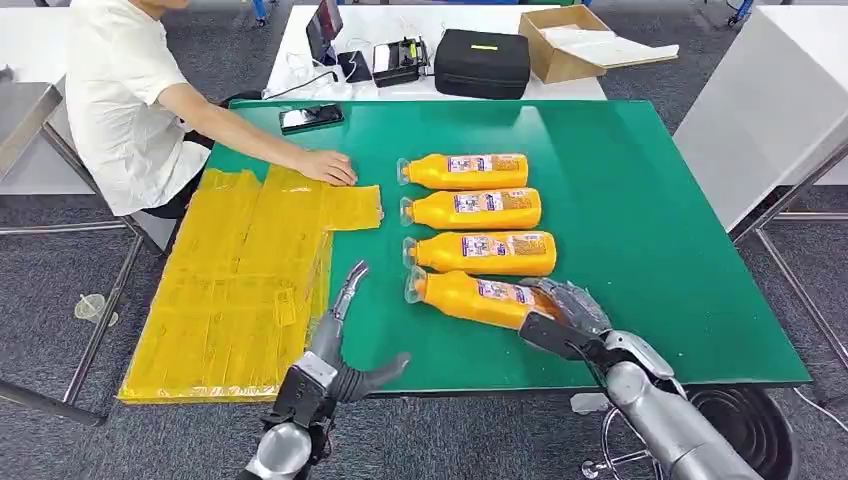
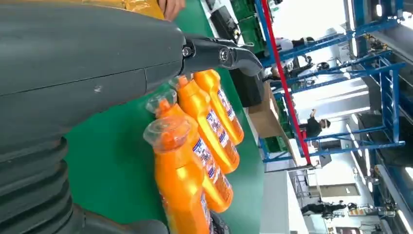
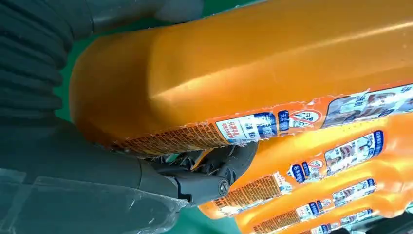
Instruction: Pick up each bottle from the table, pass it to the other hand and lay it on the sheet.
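Several orange bottles lie side by side on the green table, caps pointing towards the yellow sheet. My right hand grips the base end of the nearest bottle, which lies slightly askew to the others. In the right wrist view the dark fingers wrap under this bottle. My left hand hovers open at the table's near edge, between the sheet and the bottle caps, holding nothing. The left wrist view looks past that hand at the nearest bottle and the row behind it.
A seated person at the far left rests a hand on the sheet's far corner. A phone lies on the table's far left. Behind are a black case and a cardboard box. A black bin stands below right.
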You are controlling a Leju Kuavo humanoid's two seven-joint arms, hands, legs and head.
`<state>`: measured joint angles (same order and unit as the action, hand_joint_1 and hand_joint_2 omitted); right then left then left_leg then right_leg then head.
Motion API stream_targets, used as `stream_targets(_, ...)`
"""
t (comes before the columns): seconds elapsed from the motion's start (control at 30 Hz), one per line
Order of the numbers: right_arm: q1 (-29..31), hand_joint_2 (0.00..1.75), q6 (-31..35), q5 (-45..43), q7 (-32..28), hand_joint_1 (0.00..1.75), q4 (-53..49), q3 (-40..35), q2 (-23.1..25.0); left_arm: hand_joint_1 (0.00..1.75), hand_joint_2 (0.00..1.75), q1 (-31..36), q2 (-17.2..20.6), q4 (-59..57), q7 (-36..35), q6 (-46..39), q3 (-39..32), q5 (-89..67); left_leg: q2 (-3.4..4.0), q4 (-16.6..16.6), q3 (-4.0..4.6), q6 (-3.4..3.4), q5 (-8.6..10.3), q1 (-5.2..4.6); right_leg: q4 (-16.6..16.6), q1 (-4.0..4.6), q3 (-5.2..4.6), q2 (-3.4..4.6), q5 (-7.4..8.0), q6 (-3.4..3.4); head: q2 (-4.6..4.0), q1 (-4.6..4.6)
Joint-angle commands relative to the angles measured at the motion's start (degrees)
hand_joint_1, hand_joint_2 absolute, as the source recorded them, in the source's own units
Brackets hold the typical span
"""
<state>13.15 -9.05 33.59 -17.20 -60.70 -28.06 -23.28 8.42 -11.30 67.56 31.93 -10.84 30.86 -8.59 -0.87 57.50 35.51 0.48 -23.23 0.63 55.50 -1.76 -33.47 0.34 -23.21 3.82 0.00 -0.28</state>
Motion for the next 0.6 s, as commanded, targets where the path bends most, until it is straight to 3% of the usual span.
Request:
stream_targets(0.03, -3.22, 1.75, -1.42, -0.49, 0.31, 1.75, 1.7, -2.75, -0.44, 0.0, 1.75, 2.31, 0.5, -3.88, 0.04, 0.17, 1.48, 0.3, -0.14, -0.05, -0.11, -0.01, -0.01, 0.05, -0.09, 0.08, 0.2, -0.21, -0.05, -0.15, 0.0, 0.0)
stream_targets(0.13, -4.11, 1.75, -1.93, -4.27, -2.56, 1.75, 0.39, -1.47, 0.56, 0.0, 1.75, 2.46, 0.22, -3.87, 0.39, -0.04, 1.32, 1.05, -0.15, -0.06, -0.11, -0.01, -0.01, 0.06, -0.1, 0.09, 0.21, -0.22, -0.06, -0.18, 0.0, -0.02)
stream_targets(0.33, -8.49, 1.75, 2.0, -11.4, -11.2, 1.75, -8.09, 4.68, 10.08, 0.0, 1.75, 1.51, -2.37, -4.97, -8.13, 10.83, -3.73, 21.14, 0.06, -0.05, -0.08, -0.04, -0.04, 0.09, -0.08, 0.12, 0.15, 0.0, -0.01, -0.16, 0.0, 0.0)
stream_targets(0.43, -6.83, 1.75, 2.08, -13.95, -14.21, 1.75, -9.59, 4.61, 15.02, 0.0, 1.75, 2.42, -1.22, -8.65, -13.12, 21.12, -2.76, 31.56, 0.24, -0.09, -0.13, -0.08, -0.1, 0.09, -0.07, 0.15, 0.16, 0.13, -0.03, -0.3, 0.0, 0.0)
stream_targets(0.6, -2.35, 1.75, 2.69, -14.52, -15.96, 1.75, -4.55, 0.13, 20.63, 0.0, 1.75, 6.36, -1.34, -15.61, -16.82, 22.5, 0.75, 37.22, 0.41, -0.06, 0.04, -0.08, -0.13, 0.08, 0.03, 0.19, -0.05, 0.26, -0.04, -0.38, 0.0, -0.09)
